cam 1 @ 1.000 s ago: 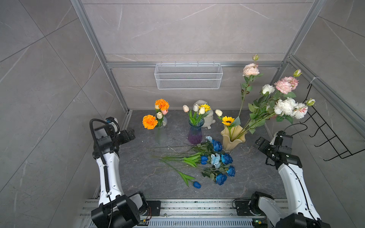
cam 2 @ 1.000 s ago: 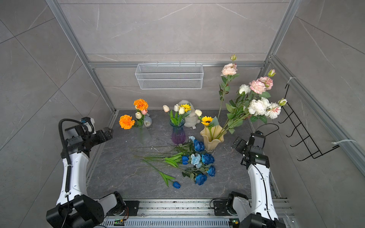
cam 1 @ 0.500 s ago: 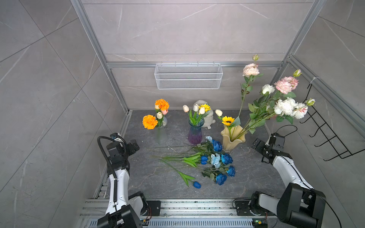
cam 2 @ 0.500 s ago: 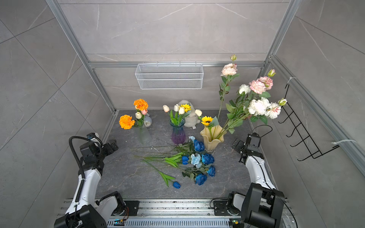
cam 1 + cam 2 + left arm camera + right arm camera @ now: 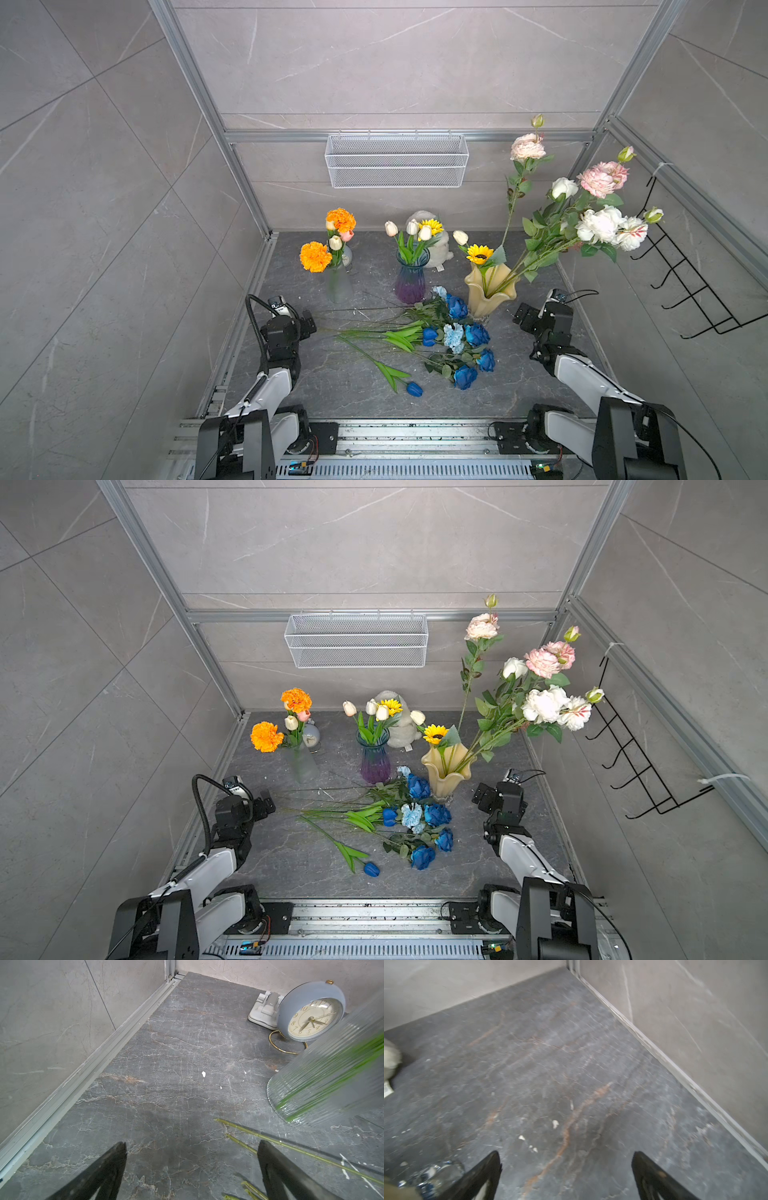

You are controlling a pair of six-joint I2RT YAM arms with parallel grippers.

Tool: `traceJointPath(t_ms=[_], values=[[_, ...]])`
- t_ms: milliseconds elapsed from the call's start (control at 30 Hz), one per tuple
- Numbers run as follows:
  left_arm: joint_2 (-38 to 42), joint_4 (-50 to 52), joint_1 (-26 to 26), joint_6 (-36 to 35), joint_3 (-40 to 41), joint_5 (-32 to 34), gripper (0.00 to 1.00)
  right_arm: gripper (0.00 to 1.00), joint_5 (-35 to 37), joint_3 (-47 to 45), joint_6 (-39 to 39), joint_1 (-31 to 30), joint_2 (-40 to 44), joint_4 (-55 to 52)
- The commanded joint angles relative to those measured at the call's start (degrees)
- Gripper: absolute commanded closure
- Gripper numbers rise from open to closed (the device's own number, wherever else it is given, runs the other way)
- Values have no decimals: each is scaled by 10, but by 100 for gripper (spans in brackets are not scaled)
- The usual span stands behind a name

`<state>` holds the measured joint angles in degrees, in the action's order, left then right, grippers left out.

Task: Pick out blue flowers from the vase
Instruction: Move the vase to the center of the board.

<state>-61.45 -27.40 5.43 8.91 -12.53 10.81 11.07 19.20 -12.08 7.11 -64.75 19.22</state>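
The blue flowers [image 5: 455,336] [image 5: 419,816] lie in a loose heap on the dark stone floor, stems pointing left, with one blue tulip bud [image 5: 414,389] apart at the front. No blue bloom shows in the three vases behind them: clear ribbed vase [image 5: 338,284], purple vase [image 5: 410,284], cream vase [image 5: 490,293]. My left gripper [image 5: 308,326] [image 5: 191,1142] hangs low by the stem ends [image 5: 270,1140], open and empty. My right gripper [image 5: 520,316] [image 5: 565,1154] sits low to the right of the cream vase, open over bare floor.
A grey clock [image 5: 311,1012] and a white clip stand behind the clear ribbed vase [image 5: 324,1084]. Long pink and white roses [image 5: 598,216] lean right from the cream vase. A wire basket [image 5: 397,160] hangs on the back wall, a black rack [image 5: 685,274] on the right wall.
Both arms have folded down and back toward the front rail, bringing the grippers from raised positions to just above the floor. The flowers have not moved.
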Motion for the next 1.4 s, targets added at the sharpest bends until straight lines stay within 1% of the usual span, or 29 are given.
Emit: traceJointPath(t_ms=[0, 67, 167, 300, 433, 500, 567, 633, 800, 867, 967, 1200, 1367], values=[[-23, -130, -6, -10, 6, 37, 0, 0, 49, -20, 19, -26, -11, 115], [-50, -173, -12, -12, 11, 40, 0, 0, 59, -24, 24, -49, -39, 156], [-77, -192, -22, -29, 0, 37, 0, 0, 86, -29, 35, -84, -67, 215], [-116, -243, -22, -39, 2, 20, 0, 0, 128, -23, 41, -118, -99, 254], [-158, -266, -22, -47, -9, 5, 0, 0, 148, -34, 65, -141, -163, 361], [-183, -286, -22, -53, -10, -6, 0, 0, 158, -22, 77, -158, -158, 328], [-203, -302, -23, -61, -11, -23, 0, 0, 163, -27, 83, -162, -168, 357], [-212, -307, -23, -63, -13, -26, 0, 0, 158, -30, 83, -163, -165, 355], [-247, -317, -24, -71, -28, -42, 0, 0, 140, -45, 91, -164, -169, 392], [-238, -274, -26, -72, -44, -44, 0, 0, 124, -45, 96, -164, -171, 395], [-243, -262, -26, -79, -54, -58, 0, 0, 91, -49, 110, -164, -182, 415], [-246, -213, -26, -86, -80, -76, 0, 0, 62, -35, 120, -164, -198, 402], [-246, -215, -26, -86, -79, -75, 0, 0, 62, -34, 119, -164, -198, 400]])
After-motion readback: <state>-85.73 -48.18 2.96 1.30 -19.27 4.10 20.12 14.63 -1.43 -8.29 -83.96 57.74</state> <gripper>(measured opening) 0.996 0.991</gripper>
